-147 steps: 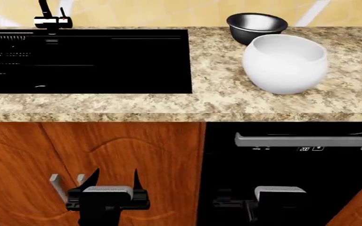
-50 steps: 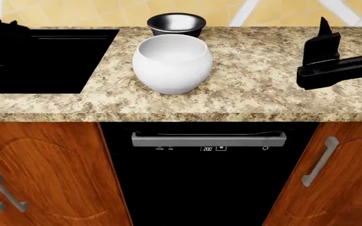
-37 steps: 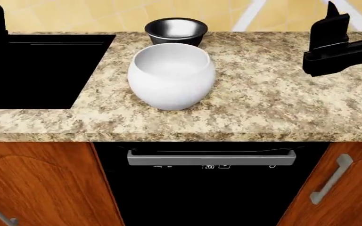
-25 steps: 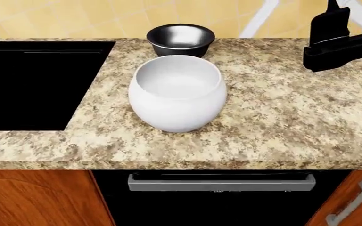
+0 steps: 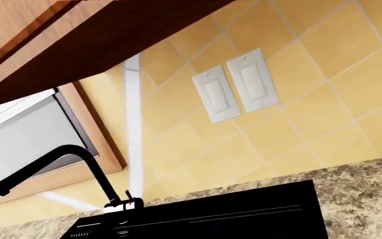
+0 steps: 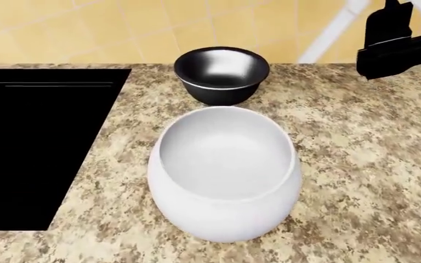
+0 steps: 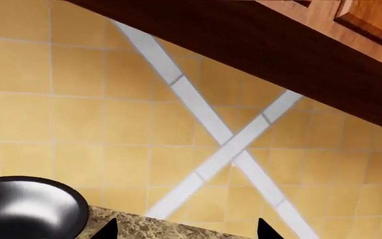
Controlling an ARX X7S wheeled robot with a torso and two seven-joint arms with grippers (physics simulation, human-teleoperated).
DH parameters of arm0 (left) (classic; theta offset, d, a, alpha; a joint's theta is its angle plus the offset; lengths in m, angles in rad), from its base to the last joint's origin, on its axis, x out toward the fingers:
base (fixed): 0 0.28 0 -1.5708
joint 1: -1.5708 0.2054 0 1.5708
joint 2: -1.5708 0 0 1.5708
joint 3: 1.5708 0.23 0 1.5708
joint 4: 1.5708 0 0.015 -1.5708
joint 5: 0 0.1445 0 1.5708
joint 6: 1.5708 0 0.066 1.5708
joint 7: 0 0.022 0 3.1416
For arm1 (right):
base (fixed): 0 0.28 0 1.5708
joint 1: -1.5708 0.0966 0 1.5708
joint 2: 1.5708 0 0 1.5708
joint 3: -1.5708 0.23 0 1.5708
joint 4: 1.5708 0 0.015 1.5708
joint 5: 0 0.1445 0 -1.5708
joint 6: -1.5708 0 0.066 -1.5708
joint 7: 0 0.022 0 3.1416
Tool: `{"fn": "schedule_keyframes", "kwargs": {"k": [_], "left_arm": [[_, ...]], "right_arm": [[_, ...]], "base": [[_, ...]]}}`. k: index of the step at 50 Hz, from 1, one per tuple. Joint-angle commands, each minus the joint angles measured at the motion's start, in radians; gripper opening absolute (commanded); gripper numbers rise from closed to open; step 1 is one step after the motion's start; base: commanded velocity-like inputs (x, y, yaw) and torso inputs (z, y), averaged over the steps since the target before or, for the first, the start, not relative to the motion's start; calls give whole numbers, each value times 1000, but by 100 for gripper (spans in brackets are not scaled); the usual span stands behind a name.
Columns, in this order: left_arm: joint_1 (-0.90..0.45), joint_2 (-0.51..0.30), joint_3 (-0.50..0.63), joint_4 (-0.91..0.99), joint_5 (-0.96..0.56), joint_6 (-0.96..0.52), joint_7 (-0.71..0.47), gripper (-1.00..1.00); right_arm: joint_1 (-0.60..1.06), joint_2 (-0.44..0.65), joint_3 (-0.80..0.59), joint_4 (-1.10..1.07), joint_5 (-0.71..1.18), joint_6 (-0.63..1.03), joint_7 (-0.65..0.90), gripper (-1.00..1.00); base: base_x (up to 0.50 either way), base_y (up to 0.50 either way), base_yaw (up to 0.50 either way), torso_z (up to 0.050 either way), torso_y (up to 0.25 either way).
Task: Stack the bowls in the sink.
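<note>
The right gripper (image 6: 394, 38) shows as a dark shape at the upper right of the head view, raised over the granite counter (image 6: 357, 164) with nothing in it; in the right wrist view only two dark fingertips (image 7: 108, 230) peek up at the bottom edge, set well apart, so its jaws are spread. The left gripper is only a dark sliver at the head view's upper left edge, and whether it is spread or closed cannot be told. Near the right gripper, at top centre, stands the black bowl (image 6: 221, 74), upright, its black inside empty. Just below it, at frame centre, sits the white bowl (image 6: 223, 172), upright and empty too. The sink (image 6: 31, 148) fills the left side, a black basin with no bowl visible in it
</note>
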Motion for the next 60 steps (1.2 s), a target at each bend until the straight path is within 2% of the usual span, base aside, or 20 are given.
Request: {"fn": "schedule_keyframes", "kwargs": {"k": [1, 16, 21, 23, 27, 32, 36, 42, 48, 60], "left_arm": [[-15, -2, 26, 2, 6, 11, 13, 100], [-39, -14, 56, 5, -2, 26, 15, 100], [-54, -17, 67, 3, -10, 29, 11, 100], [-59, -20, 70, 3, -13, 31, 10, 100], [-63, -23, 76, 6, -14, 35, 12, 100], [-70, -28, 84, 8, -19, 40, 11, 100], [-76, -30, 89, 8, -20, 41, 14, 100], [-81, -37, 96, 11, -22, 46, 17, 100], [-82, -42, 102, 14, -18, 49, 23, 100], [-71, -41, 109, 20, 7, 58, 46, 100]], "right_arm": [[-8, 20, 1, 2, 16, -27, 16, 100], [-16, 30, -7, -11, 32, -42, 13, 100], [1, 28, -12, -2, 116, -84, 43, 100], [69, 28, -67, 32, 208, -82, 104, 100], [288, 25, -274, 99, 478, -76, 233, 100], [536, 63, -478, 137, 752, -218, 238, 100], [656, 76, -589, 154, 925, -308, 234, 100], [752, 67, -706, 159, 1045, -363, 231, 100], [781, 24, -760, 174, 1102, -403, 239, 100], [765, -137, -856, 207, 1116, -377, 221, 100]], "base": [[500, -20, 0, 0, 0], [500, -19, 0, 0, 1], [91, -3, 0, 0, 3], [0, 0, 0, 0, 0], [0, 0, 0, 0, 0], [0, 0, 0, 0, 0], [0, 0, 0, 0, 0], [0, 0, 0, 0, 0], [0, 0, 0, 0, 0], [0, 0, 0, 0, 0]]}}
